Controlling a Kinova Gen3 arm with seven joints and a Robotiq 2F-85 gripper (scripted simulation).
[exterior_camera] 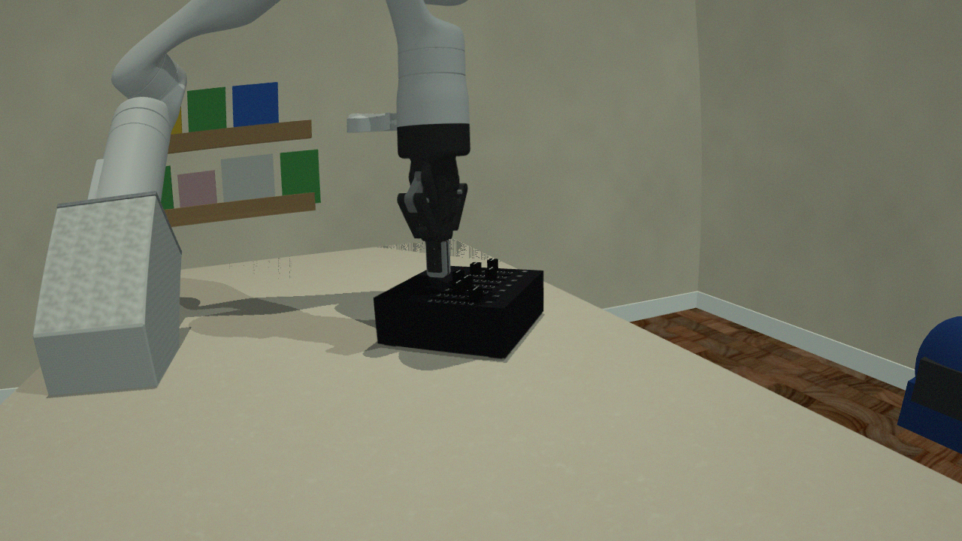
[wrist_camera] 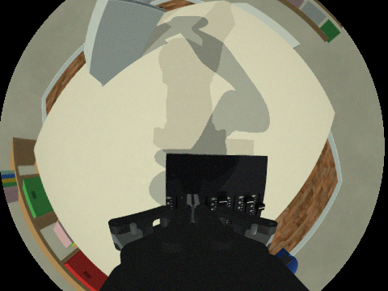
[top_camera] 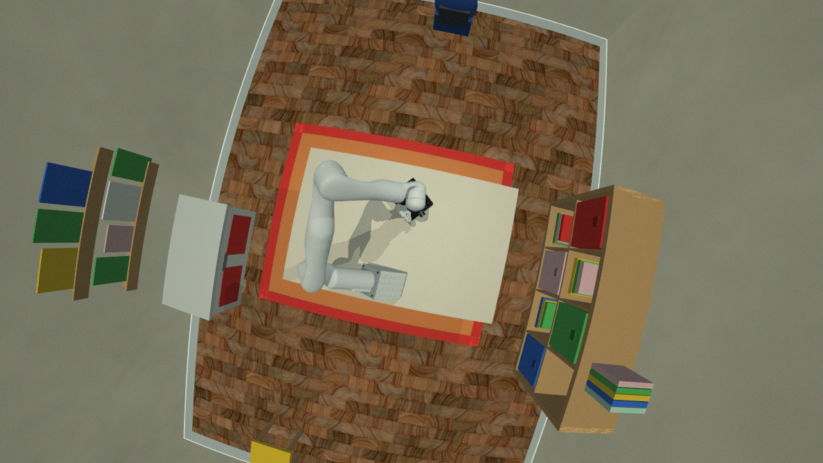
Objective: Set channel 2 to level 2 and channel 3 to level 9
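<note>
The black lighting desk (exterior_camera: 459, 312) stands flat on the beige table, near its far edge. It also shows in the wrist view (wrist_camera: 216, 183) and, mostly hidden under the wrist, in the overhead view (top_camera: 418, 198). Several fader caps (exterior_camera: 482, 264) stick up from its top, with small scale marks beside them. My gripper (exterior_camera: 437, 270) is shut with its fingertips pointing down onto the desk's top at its left rear part, among the faders. In the wrist view the shut fingers (wrist_camera: 196, 213) cover the near part of the fader row. The fader levels are too small to read.
The arm's grey base block (exterior_camera: 101, 289) stands on the table at the left. The table edge runs close behind and to the right of the desk. A blue object (exterior_camera: 935, 383) sits on the floor at the right. Wall shelves (exterior_camera: 235, 167) hang behind.
</note>
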